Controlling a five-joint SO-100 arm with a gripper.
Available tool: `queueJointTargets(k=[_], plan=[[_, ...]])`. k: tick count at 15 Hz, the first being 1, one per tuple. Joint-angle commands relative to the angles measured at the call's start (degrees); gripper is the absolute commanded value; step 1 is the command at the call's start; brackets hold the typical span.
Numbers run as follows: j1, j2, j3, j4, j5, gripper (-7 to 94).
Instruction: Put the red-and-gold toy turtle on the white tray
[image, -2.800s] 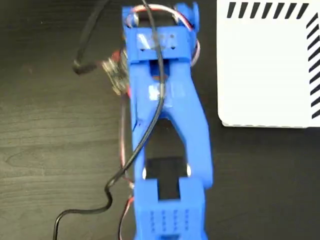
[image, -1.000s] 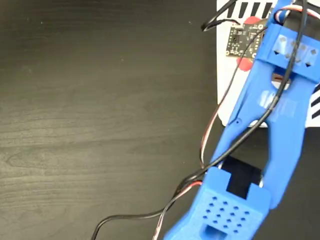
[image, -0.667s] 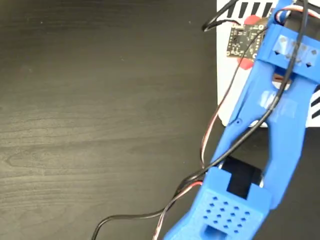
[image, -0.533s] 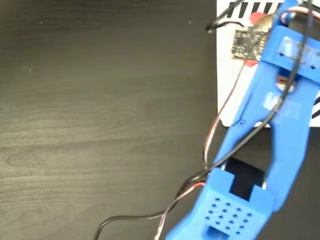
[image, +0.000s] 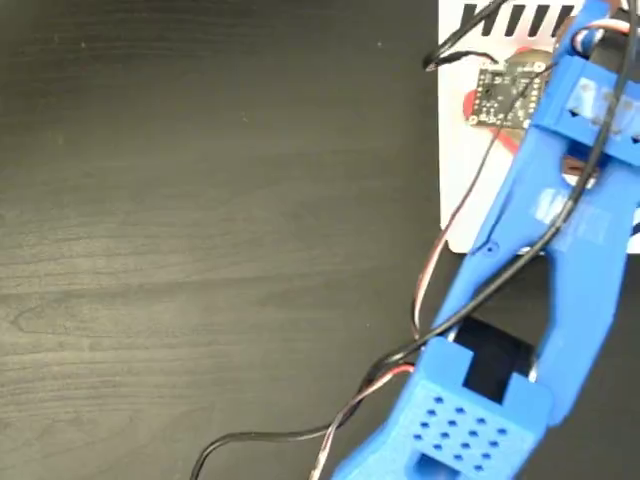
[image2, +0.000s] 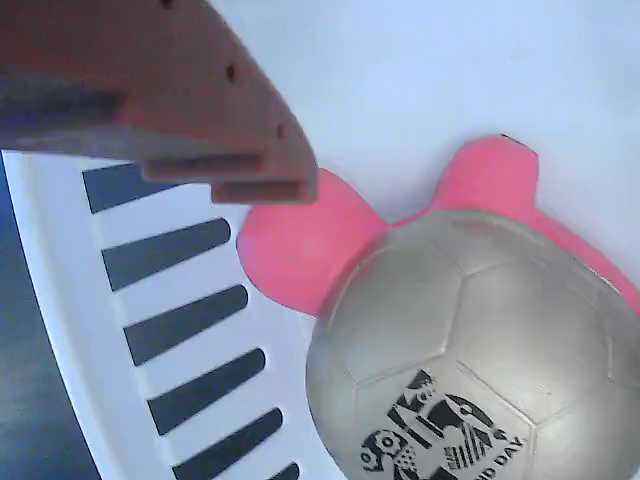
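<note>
Arm (image: 560, 260) shifted right; red-and-gold toy turtle (image2: 470, 330) on white tray (image2: 420, 70).

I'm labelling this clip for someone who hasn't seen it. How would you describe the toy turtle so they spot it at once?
Find the white tray, edged with short black stripes. The red-and-gold toy turtle lies on it beside that striped edge, below the gripper's reddish finger in the wrist view. Its shiny panelled dome with a black printed mark, ringed by red limbs, matches nothing else here.

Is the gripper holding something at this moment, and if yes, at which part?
It appears to hold nothing. In the wrist view the turtle lies on the white tray, and the one visible finger is clear of it.
</note>
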Motion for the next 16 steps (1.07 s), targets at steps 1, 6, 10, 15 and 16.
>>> queueJointTargets(k=[1,6,10,15,16], plan=[[0.62,4.31,-0.62,0.0,-0.18,13],[0.44,5.89,-1.14,-0.44,1.05,0],[-0.35,9.23,-6.5,-0.7,2.37,0],[-7.65,27.25,-0.44,-5.1,8.09,0],[-10.9,33.49,7.73,-9.76,11.43,0]])
